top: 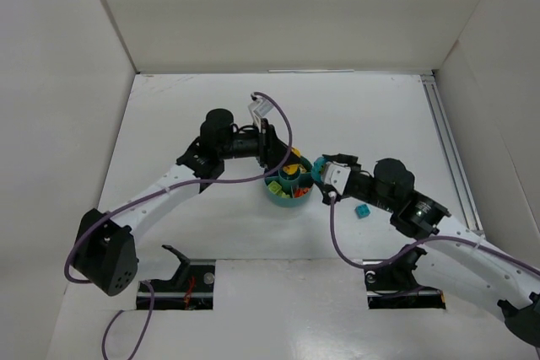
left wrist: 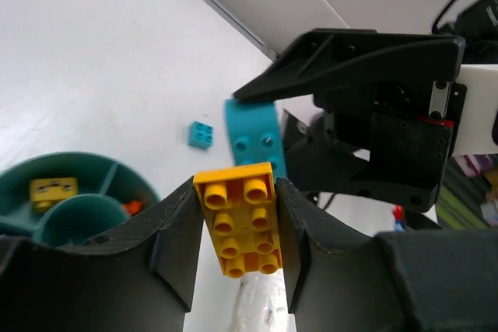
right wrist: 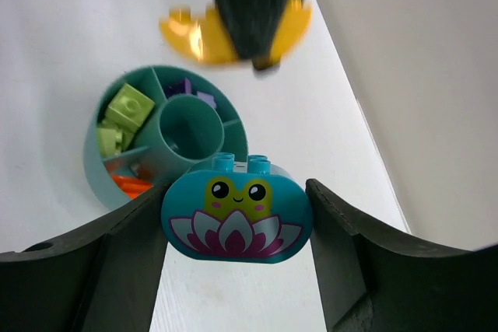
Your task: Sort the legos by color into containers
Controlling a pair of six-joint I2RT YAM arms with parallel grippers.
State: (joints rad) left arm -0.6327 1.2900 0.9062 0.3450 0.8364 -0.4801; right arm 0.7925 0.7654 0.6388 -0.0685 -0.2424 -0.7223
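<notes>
Pinching a yellow brick (left wrist: 240, 227), the left gripper (left wrist: 236, 192) hangs above the teal dish (right wrist: 97, 169). Just right of its rim the right gripper (right wrist: 236, 207) clamps a frog-faced teal brick (right wrist: 236, 227); a small teal brick (top: 362, 211) lies on the table (top: 211, 233) farther right.

Your left arm (top: 160, 187) stretched inward, left gripper (left wrist: 236, 192) clamped on a yellow brick (left wrist: 240, 227), your right arm (top: 456, 238) bent toward it, right gripper (right wrist: 236, 192) clamped on a teal brick (right wrist: 237, 223).

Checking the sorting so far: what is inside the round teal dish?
In the round teal plastic dish, wedges hold yellow-green bricks, purple bricks and orange bricks. The wedges behind the held teal frog-faced brick are covered.
</notes>
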